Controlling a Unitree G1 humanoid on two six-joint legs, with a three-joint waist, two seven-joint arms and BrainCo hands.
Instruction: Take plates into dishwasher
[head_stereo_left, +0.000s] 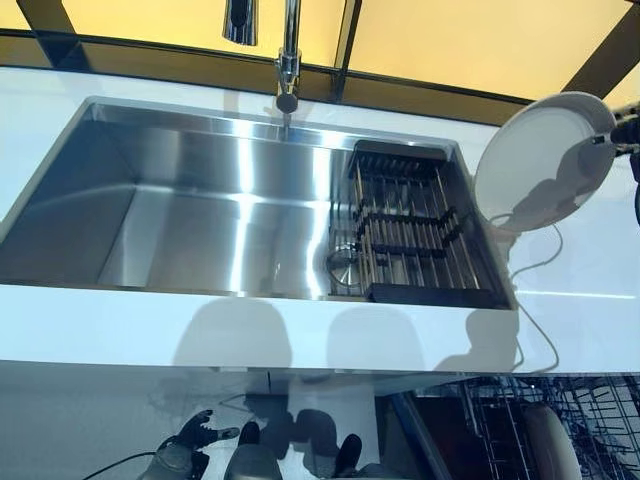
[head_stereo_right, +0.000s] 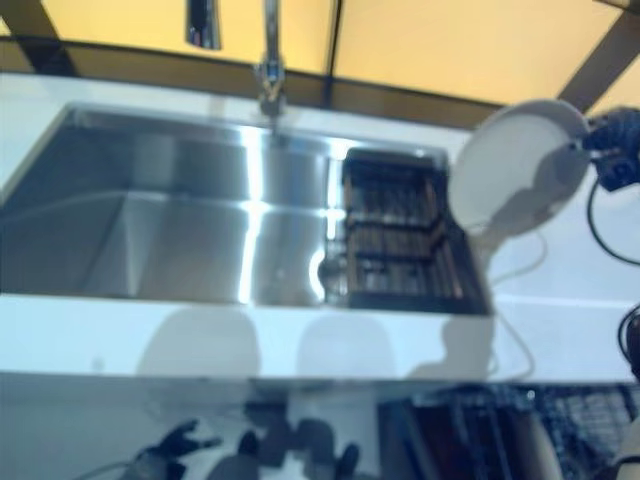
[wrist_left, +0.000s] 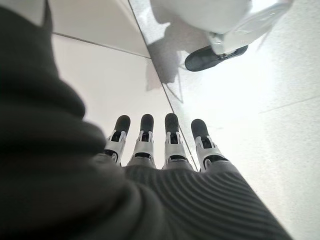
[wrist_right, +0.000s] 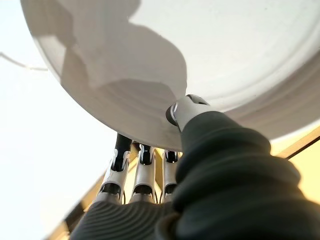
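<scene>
I am holding a white plate tilted on edge above the white surface, just right of the stainless sink; my right hand is pinching its rim, thumb on one face and fingers behind. A dark drying rack is sitting in the sink's right end to the right of the faucet. My left hand is hanging low by the cabinet front, fingers straight and empty. The dishwasher rack is showing only partly, cut off at the lower right.
</scene>
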